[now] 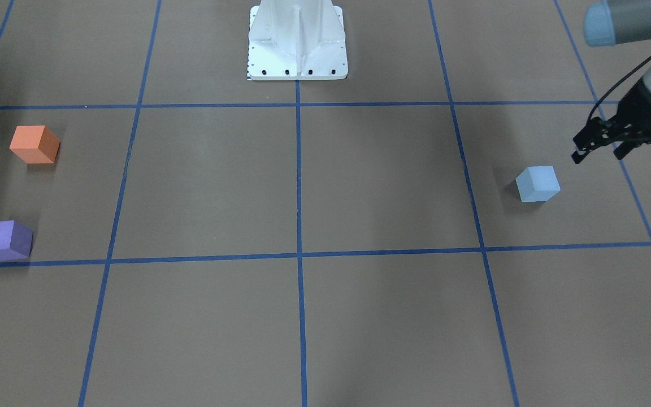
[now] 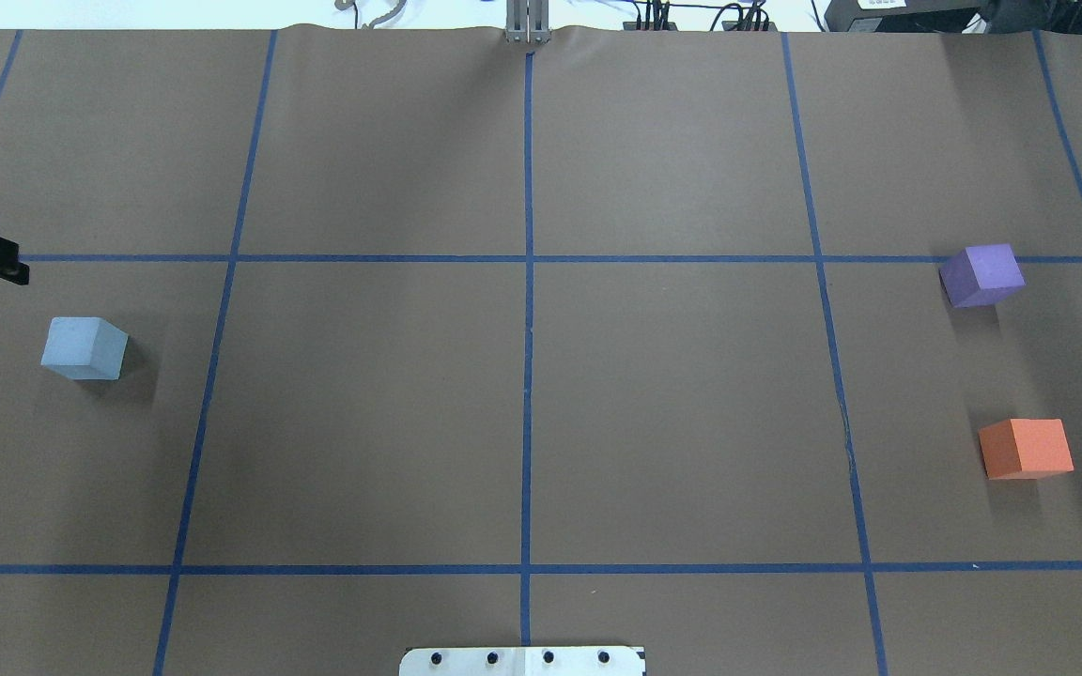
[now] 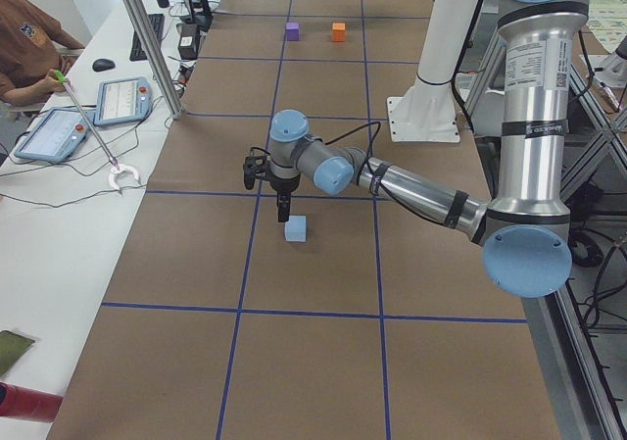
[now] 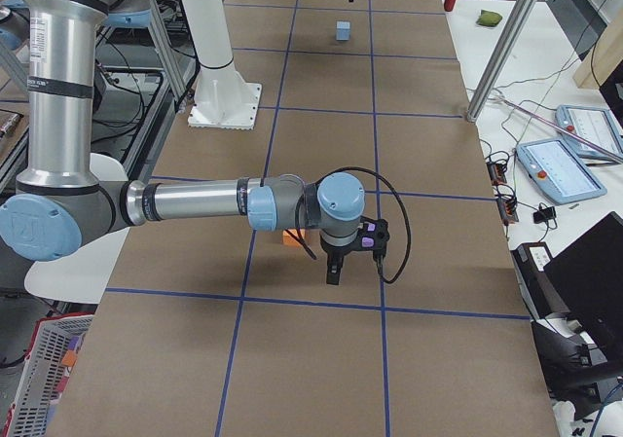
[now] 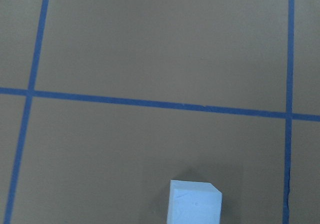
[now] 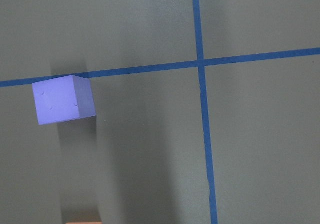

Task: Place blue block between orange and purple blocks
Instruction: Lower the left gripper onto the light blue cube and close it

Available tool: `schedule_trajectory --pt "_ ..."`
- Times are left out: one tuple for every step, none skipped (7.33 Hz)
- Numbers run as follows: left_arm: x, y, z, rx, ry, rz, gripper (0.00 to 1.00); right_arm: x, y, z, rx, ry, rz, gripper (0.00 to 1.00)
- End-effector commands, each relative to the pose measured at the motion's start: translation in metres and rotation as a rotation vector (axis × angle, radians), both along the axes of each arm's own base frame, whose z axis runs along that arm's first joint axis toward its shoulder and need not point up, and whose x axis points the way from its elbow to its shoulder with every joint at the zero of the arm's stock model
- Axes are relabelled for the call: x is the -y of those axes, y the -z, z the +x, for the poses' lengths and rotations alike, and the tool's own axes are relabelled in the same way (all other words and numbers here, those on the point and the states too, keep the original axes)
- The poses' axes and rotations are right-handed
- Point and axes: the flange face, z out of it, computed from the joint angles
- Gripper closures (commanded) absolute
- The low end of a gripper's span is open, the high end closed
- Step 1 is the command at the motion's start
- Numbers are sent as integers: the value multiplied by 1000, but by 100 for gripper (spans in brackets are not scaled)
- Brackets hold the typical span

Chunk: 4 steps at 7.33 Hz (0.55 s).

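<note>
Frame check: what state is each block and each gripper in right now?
blue block: resting on the table, ungrasped, far from the other two blocks.
orange block: on the table, untouched.
purple block: on the table, apart from the orange block, nothing between them.
left gripper: open, empty, close to the blue block, not touching it.
right gripper: near the orange block; open.

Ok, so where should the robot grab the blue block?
Probably by two opposite flat sides, coming straight down from above. The blue block is a cube sitting flat, alone, with nothing touching it, and the left gripper hangs open nearby.
</note>
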Motion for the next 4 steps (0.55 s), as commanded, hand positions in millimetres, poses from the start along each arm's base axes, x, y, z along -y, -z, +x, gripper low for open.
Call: schedule_trajectory --pt "-15 -15 49 36 -26 13 0 1 -1 -2 -6 5 -2 0" --pt "-12 -23 56 47 -35 2 0 1 -1 -3 -7 7 -1 0" --pt "-14 -24 63 49 -49 3 0 2 0 -3 -7 7 1 0" --pt "-16 -29 67 57 -67 3 0 3 1 -3 -7 7 2 0"
